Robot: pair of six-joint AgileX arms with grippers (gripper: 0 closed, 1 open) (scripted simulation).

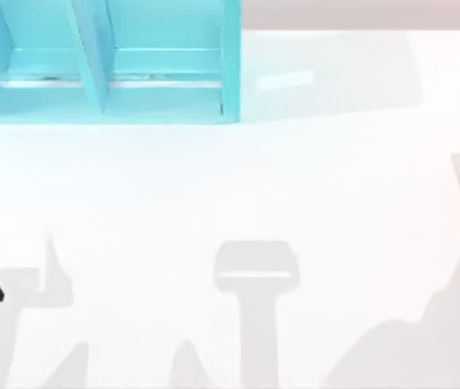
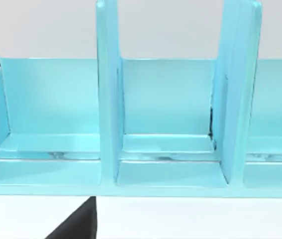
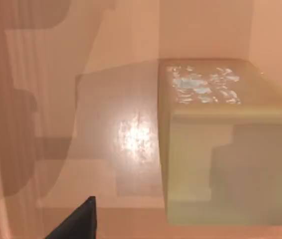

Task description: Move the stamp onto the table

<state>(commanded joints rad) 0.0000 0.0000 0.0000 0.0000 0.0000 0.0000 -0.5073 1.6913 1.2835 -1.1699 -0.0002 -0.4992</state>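
The right end effector [image 3: 78, 221] was noted close before the stamp [image 3: 225, 144]. Its opening could not be told. The stamp was found resting on an orange-tan surface, not the tabletop [image 1: 335, 203]. Centring on the block before closing was judged advisable. The left end effector [image 2: 76, 224], opening likewise undetermined, was parked facing the turquoise shelf [image 2: 108, 99].

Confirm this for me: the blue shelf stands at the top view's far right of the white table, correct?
Not quite. The top view shows the shelf at the far left of the white table, not the far right. It is blue, as you said.
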